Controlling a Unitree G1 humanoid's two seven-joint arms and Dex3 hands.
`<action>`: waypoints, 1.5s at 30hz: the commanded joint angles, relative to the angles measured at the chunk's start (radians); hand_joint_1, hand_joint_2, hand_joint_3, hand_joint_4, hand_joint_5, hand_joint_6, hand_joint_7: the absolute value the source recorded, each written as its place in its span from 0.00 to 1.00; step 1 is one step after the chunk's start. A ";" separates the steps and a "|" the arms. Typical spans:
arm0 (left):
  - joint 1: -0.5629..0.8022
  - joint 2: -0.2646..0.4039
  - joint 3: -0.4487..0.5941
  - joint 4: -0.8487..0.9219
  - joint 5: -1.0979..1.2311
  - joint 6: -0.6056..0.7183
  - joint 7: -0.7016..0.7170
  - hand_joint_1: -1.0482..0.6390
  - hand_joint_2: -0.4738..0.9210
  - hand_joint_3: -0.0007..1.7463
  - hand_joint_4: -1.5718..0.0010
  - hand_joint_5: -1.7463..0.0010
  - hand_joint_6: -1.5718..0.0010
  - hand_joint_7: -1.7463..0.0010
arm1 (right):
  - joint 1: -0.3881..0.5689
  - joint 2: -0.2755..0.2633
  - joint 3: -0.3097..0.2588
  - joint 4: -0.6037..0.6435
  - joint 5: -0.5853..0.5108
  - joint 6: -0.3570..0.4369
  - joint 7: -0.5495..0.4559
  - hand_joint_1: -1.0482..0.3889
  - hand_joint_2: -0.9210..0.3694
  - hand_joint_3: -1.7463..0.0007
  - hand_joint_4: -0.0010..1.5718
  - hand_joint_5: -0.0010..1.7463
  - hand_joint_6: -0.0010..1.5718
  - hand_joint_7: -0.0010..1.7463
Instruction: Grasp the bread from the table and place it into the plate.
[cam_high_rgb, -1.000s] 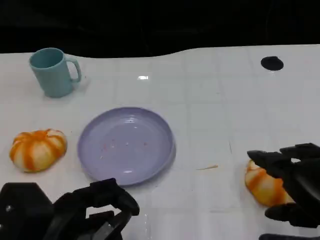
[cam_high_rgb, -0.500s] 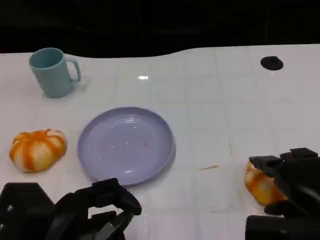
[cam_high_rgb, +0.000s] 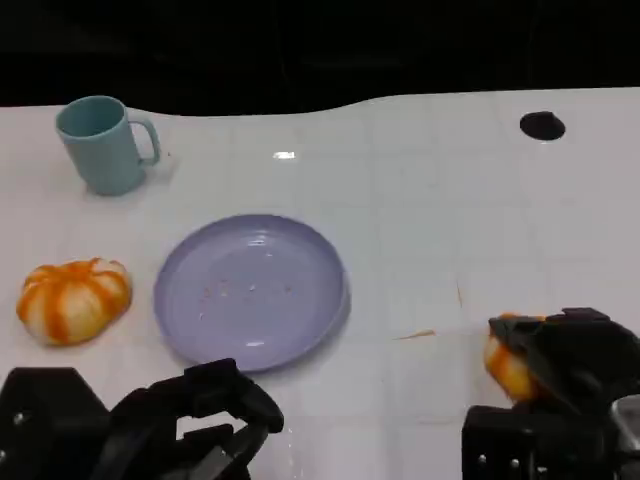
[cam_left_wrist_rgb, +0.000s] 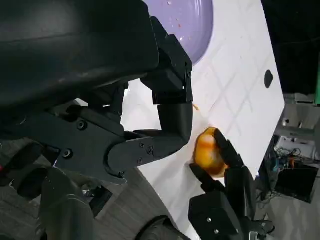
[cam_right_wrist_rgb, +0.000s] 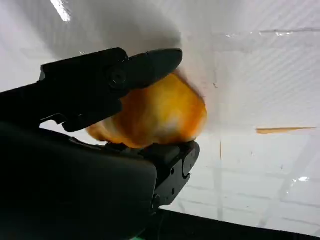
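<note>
An orange-and-white bread roll (cam_high_rgb: 506, 362) lies at the table's near right, under my right hand (cam_high_rgb: 572, 352), whose black fingers wrap over it. The right wrist view shows the roll (cam_right_wrist_rgb: 155, 114) between the fingers above and below. In the left wrist view the same roll (cam_left_wrist_rgb: 207, 152) sits between the right hand's fingers. The lilac plate (cam_high_rgb: 250, 290) lies empty at mid-table, left of that hand. A second roll (cam_high_rgb: 72, 300) rests at the far left. My left hand (cam_high_rgb: 190, 415) hovers low at the near left with fingers curled in, holding nothing.
A teal mug (cam_high_rgb: 104, 143) stands at the back left. A black round hole (cam_high_rgb: 542, 125) marks the back right of the white table (cam_high_rgb: 420, 200). A small orange crumb strip (cam_high_rgb: 413, 335) lies between plate and right hand. The table's dark far edge runs along the back.
My right hand has lowered its fingers around the right roll. The left hand has stayed put.
</note>
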 joint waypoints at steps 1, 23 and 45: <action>0.002 0.013 0.006 -0.021 -0.001 0.017 0.007 0.41 1.00 0.31 0.59 0.00 0.61 0.20 | -0.040 0.010 0.018 0.082 0.020 0.027 -0.046 0.31 0.00 0.92 0.17 0.15 0.30 0.02; -0.002 0.008 0.000 -0.050 0.001 0.043 0.020 0.42 1.00 0.32 0.59 0.00 0.61 0.18 | -0.099 0.008 -0.009 0.315 0.230 -0.350 -0.661 0.65 0.37 0.47 0.60 1.00 0.51 0.80; 0.012 -0.004 -0.043 -0.077 0.013 0.047 0.061 0.44 1.00 0.33 0.57 0.00 0.61 0.17 | -0.172 0.169 0.033 0.143 0.308 -0.399 -0.551 0.63 0.46 0.29 0.62 1.00 0.46 0.99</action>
